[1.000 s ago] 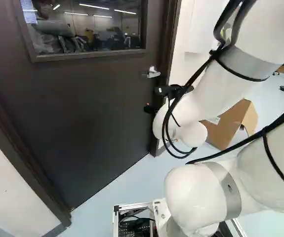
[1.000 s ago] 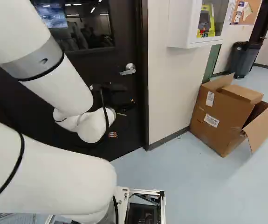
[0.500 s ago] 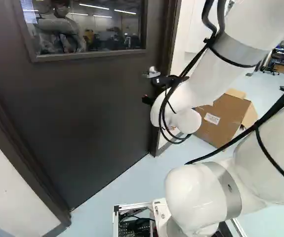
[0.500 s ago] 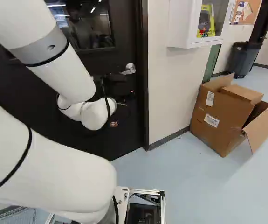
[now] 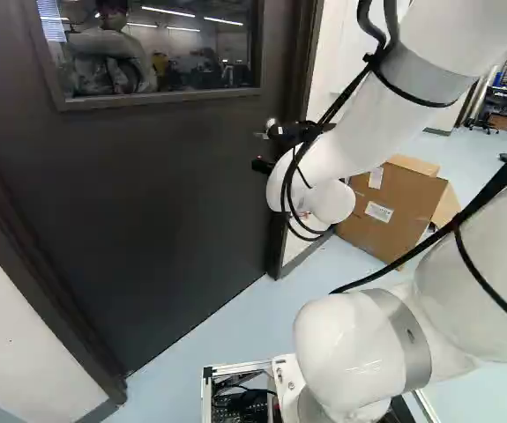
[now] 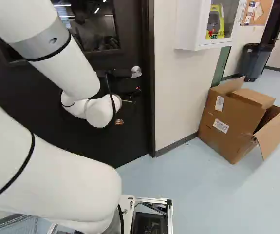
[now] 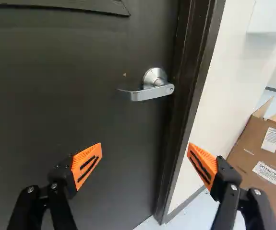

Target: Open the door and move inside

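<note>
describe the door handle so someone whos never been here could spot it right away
Find the dark door with a window in its upper part. Below the window's level, close to the frame beside the white wall, sits the handle: a lever on a round plate. Its silver metal sets it apart from the dark door and frame.

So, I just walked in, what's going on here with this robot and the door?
The white robot arm is reaching toward the lever handle of a dark door, apparently to open it. Its gripper is open, fingers spread wide, with the handle ahead and nothing between them. The door looks shut, so the robot hasn't gone in yet.
</note>
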You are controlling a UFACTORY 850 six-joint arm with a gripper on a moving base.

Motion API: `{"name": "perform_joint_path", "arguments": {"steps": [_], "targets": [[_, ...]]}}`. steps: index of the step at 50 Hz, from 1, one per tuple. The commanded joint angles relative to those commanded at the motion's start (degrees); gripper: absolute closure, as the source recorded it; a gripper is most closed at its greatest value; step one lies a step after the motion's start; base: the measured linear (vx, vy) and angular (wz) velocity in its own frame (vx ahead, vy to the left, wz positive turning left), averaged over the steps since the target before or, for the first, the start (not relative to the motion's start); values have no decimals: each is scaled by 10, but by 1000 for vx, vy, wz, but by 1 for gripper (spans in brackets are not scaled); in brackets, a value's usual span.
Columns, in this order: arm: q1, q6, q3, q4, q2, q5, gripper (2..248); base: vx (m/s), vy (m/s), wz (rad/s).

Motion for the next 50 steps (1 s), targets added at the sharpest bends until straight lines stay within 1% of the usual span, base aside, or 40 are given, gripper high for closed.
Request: {"name": "perform_joint_path", "arguments": {"steps": [24, 32, 42, 50], "targets": [[0, 0, -35, 0, -4, 0, 3, 0, 0, 0], [0, 0, -42, -1, 1, 0, 3, 0, 0, 0], [-1, 0, -47, -10, 10, 0, 3, 0, 0, 0], [-7, 0, -58, -24, 10, -1, 3, 0, 0, 0]]}}
